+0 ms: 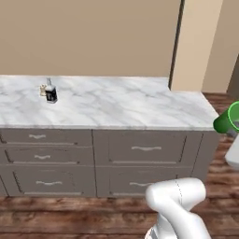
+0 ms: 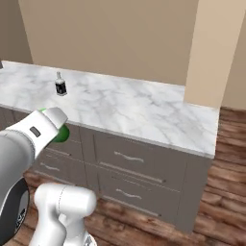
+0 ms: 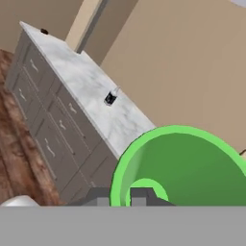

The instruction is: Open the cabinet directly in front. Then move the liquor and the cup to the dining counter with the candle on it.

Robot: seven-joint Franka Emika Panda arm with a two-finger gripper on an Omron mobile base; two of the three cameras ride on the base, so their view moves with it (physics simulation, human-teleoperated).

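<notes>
The plain bright green tapered cup point(image 3: 192, 168) loomed at the bottom right of the hand view, its rim pinched in the closed gripper point(image 3: 120, 198), held off the table's end. On the long white grey-veined marble table point(image 1: 121, 105), the small slender-necked clear bottle with a black label point(image 1: 51, 93) stood upright at the left base view's upper left, well apart from the cup.
</notes>
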